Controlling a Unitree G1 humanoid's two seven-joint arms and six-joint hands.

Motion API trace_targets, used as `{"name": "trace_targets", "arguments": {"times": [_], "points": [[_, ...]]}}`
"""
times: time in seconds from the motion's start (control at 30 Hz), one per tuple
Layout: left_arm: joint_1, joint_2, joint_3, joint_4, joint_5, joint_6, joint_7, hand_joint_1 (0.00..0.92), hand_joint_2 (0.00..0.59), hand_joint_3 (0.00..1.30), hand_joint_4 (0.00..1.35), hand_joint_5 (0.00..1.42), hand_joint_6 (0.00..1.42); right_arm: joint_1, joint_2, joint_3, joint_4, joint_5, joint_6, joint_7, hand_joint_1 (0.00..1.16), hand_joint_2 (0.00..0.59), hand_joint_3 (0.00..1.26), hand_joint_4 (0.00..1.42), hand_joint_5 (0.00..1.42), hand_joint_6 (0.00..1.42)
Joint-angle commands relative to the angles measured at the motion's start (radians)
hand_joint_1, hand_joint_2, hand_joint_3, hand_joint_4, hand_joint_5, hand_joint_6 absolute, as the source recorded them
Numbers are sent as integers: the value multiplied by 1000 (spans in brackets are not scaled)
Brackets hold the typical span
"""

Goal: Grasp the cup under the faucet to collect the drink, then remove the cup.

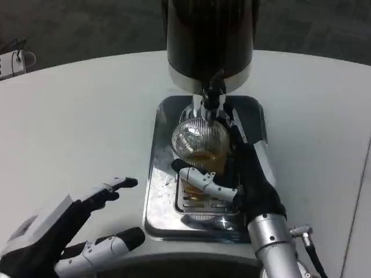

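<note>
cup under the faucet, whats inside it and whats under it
The cup holds amber drink low inside. It is over the silver drip tray; the right hand around it hides its base.

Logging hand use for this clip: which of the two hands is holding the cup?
Neither yet: the right hand's open fingers are only around the cup under the faucet. The left hand holds nothing, fingers apart.

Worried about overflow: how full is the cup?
Partly full: amber drink fills the lower part of the ribbed glass cup, not yet held by the right hand.
</note>
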Motion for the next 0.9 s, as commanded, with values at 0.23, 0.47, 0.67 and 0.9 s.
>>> {"name": "trace_targets", "arguments": {"times": [0.23, 0.47, 0.67, 0.9], "points": [[105, 6, 22, -107, -27, 59, -45, 0, 30, 184, 88, 162, 193, -28, 40, 13, 60, -18, -42, -70, 868, 199, 91, 196, 262, 172], [143, 5, 25, -140, -37, 79, -52, 0, 30, 182, 87, 162, 192, -26, 83, 18, 92, -51, -63, -167, 925, 209, 258, 367, 451, 319], [157, 7, 29, -148, -42, 88, -58, 0, 30, 182, 86, 162, 192, -25, 111, 32, 127, -70, -82, -251, 955, 218, 362, 489, 591, 451], [155, 7, 31, -139, -44, 85, -63, 0, 30, 182, 86, 162, 192, -26, 134, 51, 156, -81, -92, -345, 999, 220, 559, 746, 872, 804]]}}
